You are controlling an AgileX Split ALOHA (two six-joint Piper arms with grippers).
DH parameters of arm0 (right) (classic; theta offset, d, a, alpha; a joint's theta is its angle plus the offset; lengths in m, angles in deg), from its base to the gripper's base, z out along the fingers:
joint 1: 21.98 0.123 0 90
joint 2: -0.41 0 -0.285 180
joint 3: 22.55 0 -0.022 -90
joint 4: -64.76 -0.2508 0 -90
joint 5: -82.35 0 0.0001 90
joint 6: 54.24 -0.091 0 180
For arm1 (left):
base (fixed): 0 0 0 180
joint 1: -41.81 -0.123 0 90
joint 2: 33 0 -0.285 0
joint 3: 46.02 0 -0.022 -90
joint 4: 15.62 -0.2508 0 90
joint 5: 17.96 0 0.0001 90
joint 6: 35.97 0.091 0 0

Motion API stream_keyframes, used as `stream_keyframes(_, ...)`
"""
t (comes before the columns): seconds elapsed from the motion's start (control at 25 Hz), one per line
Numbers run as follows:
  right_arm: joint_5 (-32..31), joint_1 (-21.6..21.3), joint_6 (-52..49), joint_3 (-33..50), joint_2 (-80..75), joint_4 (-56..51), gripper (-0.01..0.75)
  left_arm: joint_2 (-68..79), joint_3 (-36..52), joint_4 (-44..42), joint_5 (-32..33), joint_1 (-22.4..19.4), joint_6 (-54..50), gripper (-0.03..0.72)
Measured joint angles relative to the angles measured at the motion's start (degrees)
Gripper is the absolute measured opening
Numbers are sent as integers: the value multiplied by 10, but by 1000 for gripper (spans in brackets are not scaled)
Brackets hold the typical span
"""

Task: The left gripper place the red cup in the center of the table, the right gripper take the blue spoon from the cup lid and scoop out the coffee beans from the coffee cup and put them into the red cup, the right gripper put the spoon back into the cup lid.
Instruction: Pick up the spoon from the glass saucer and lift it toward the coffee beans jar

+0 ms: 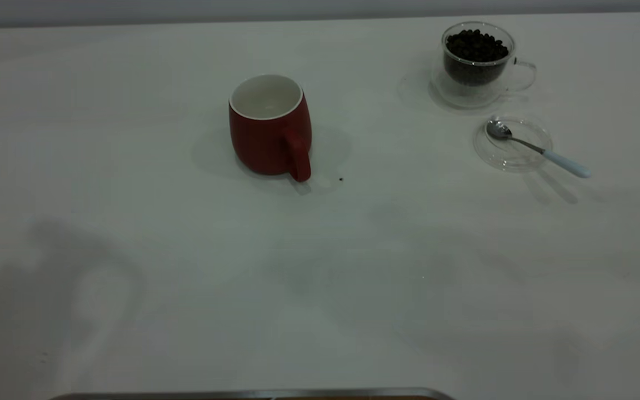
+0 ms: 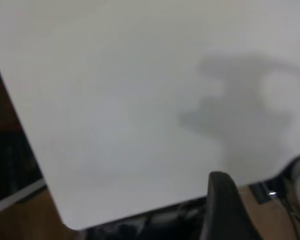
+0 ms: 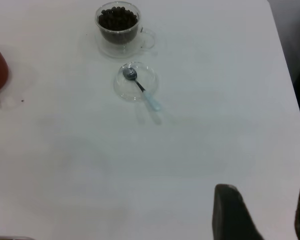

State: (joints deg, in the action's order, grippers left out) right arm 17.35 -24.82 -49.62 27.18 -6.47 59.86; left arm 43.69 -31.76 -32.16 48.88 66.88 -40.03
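Hovering high over table [image 3: 190, 150], right claw [image 3: 262, 215] part open; left claw part open.

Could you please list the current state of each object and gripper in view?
red cup: upright, empty, near the table's middle.
coffee cup: upright, uncovered, full of coffee beans.
cup lid: lying flat beside the coffee cup.
blue spoon: bowl resting in the lid, handle sticking out past the rim.
right gripper: jaws part open, empty, far from the spoon.
left gripper: at the table edge, jaws part open.
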Motion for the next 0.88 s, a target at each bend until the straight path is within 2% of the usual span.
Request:
stream_keyframes(0.28,0,0,0,0,0,0,350,-228,139,64,0,-9,0,451)
stream_keyframes(0.56,0,0,0,0,0,0,350,-429,248,101,0,-130,1,451)
stream_keyframes(0.76,0,0,0,0,0,0,350,-539,329,107,-3,-190,7,451)
stream_keyframes(0.88,0,0,0,0,0,0,350,-595,345,132,-10,-216,35,451)
